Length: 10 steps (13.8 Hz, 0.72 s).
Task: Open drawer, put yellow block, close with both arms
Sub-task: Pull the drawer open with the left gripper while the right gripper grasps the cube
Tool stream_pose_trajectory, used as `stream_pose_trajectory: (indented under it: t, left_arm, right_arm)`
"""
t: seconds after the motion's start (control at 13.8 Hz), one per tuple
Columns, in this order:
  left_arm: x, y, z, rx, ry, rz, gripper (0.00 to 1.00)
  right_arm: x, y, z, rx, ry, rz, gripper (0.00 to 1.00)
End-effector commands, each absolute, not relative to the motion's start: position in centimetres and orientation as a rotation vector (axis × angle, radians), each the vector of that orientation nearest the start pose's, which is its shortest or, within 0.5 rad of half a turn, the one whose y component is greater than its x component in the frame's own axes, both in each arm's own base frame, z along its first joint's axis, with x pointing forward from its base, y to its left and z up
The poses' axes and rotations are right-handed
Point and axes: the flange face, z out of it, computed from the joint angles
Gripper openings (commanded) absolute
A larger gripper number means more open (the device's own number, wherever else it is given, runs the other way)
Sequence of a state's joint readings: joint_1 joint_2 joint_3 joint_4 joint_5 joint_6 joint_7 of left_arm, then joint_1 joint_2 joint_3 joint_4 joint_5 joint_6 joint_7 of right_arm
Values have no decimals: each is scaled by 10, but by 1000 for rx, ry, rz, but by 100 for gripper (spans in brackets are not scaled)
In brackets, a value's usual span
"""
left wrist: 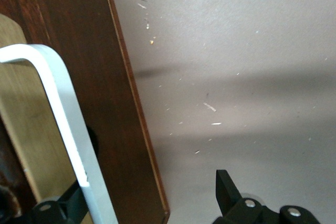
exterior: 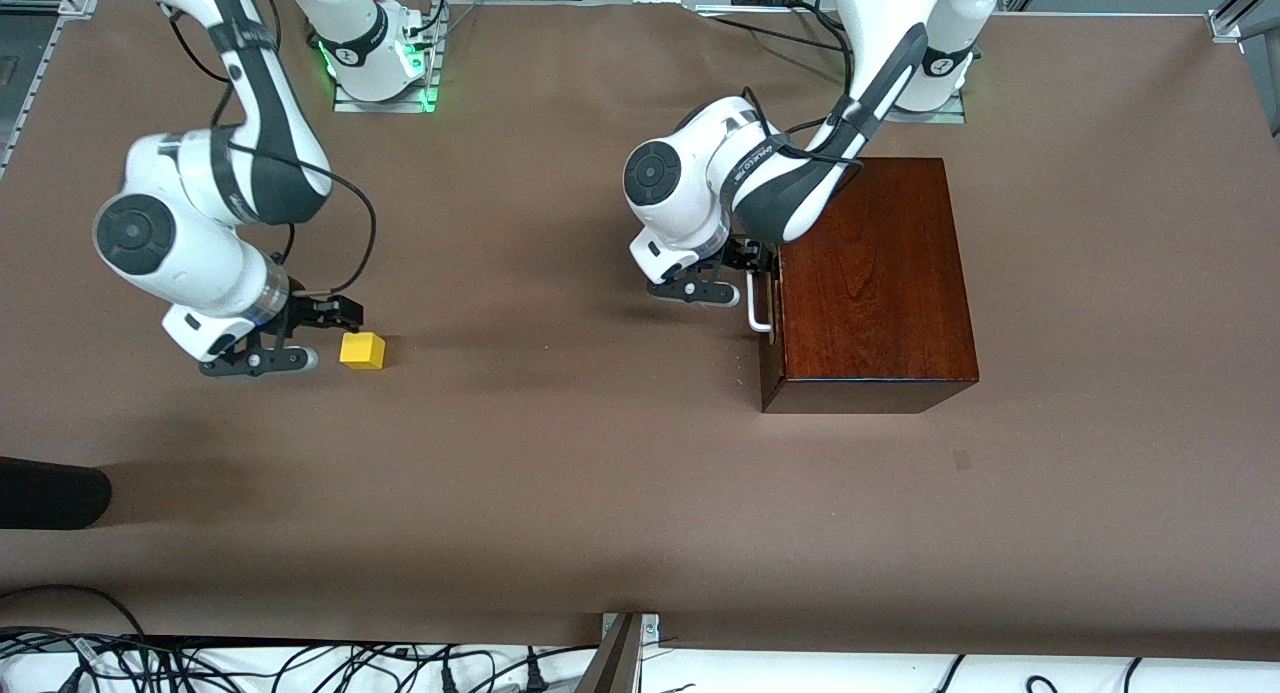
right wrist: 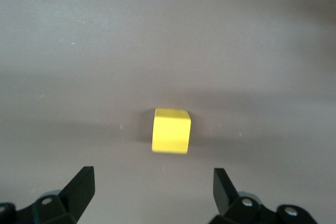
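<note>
Yellow block [exterior: 362,350] just beside parted right pincer [exterior: 300,338], left pincer [exterior: 741,275] parted around drawer [exterior: 772,308] handle [exterior: 755,309]

Only lettering: a light brand word on each arm's [exterior: 760,163] dark band, prob. "REALMAN", too small to confirm. Round emblems on the arm bases [exterior: 352,48] not legible. No other text, labels or nos. anywhere.

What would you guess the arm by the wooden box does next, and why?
Probably shut the left gripper on the white handle and pull. The drawer looks barely open, and the open fingers straddle the handle. The right gripper moves, open, toward the yellow block.
</note>
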<state>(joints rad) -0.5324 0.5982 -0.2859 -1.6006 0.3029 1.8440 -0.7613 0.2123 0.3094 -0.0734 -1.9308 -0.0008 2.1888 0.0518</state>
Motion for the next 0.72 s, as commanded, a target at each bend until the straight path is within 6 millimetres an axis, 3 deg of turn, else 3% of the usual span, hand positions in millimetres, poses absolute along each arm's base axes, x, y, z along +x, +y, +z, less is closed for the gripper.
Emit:
stream_pose_trajectory:
  t: [0.0, 0.65]
  left_arm:
    - [468, -469, 261, -2846, 205, 146, 100]
    - [458, -523, 258, -2990, 144, 91, 100]
  right_arm:
    - [589, 81, 290, -3148, -90, 19, 100]
    - [590, 70, 230, -3138, -30, 8, 100]
